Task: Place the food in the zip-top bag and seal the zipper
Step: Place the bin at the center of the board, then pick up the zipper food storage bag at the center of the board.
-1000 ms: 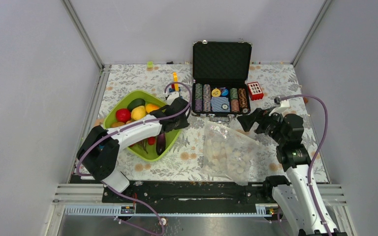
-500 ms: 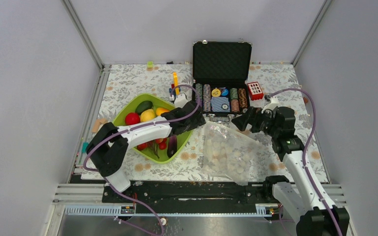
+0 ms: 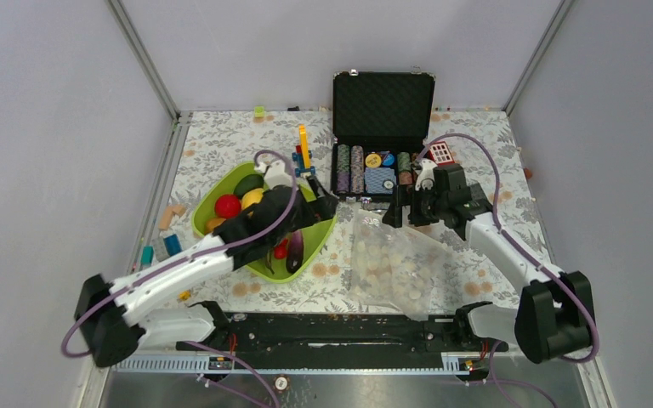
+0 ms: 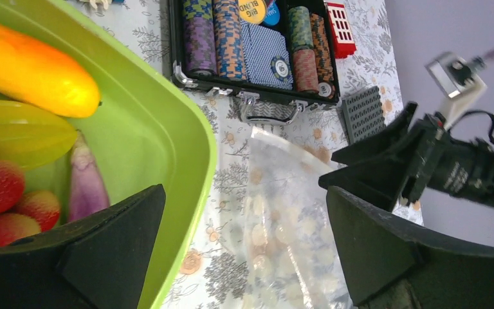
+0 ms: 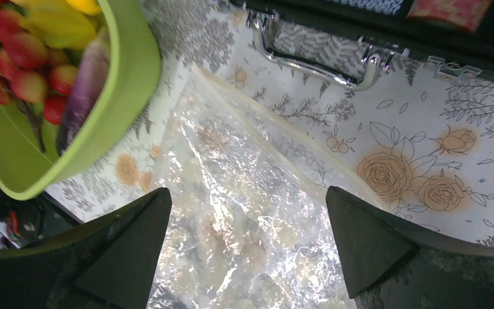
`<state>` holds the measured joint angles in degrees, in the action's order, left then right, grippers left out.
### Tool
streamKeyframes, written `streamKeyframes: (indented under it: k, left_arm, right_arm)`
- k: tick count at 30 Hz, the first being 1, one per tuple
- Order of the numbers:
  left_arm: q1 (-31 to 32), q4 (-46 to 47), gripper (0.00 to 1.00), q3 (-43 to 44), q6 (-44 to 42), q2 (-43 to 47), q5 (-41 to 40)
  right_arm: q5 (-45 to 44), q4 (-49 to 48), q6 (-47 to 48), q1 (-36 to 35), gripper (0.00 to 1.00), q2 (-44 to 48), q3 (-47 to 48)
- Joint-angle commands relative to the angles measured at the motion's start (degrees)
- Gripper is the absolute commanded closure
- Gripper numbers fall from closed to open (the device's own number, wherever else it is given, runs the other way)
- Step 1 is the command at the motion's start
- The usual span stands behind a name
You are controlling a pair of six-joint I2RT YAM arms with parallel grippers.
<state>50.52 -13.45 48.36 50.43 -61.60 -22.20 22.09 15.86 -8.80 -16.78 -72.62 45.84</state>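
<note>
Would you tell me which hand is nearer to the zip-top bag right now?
Right. The right hand hangs over the zip-top bag at its far end, beside the black case; the left hand is off to the bag's left, over the lime-green tray's rim.

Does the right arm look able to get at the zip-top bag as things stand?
Probably yes: the right gripper hangs over the zip-top bag, fingers spread, nothing in between; the lime-green tray and poker chip case sit clear of it.
</note>
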Motion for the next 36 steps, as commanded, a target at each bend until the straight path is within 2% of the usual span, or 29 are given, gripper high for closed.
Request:
streamKeyframes:
  k: [1,8,11,15,27,36]
  left_arm:
    - [-0.01,4.64,0.01,-7.81,-5.87,6.74,1.21]
    - [-0.07,3.83,0.01,-12.95,-5.55,10.45,1.54]
    - [-0.06,3.75,0.01,-12.87,-4.67,9.34,2.23]
    - [-0.07,5.20,0.01,-12.83,-5.35,8.58,4.43]
    - [-0.07,5.35,0.01,-13.10,-6.95,8.81,5.52]
    - [-0.07,4.99,0.01,-11.98,-5.50,8.61,4.72]
  right_arm:
    - [-1.63,6.83,5.97,-3.16,0.02,-5.52,5.79]
    - [-1.90,9.17,7.79,-5.19,0.02,-9.01,7.31]
    - [-1.33,9.54,8.48,-5.49,0.04,-9.67,7.51]
    - [-4.78,9.83,9.92,-5.81,0.01,-10.64,8.61]
    - [-5.79,9.55,13.55,-5.77,0.00,-15.94,13.70]
    - [2.84,12.75,14.72,-5.77,0.02,-19.01,14.44]
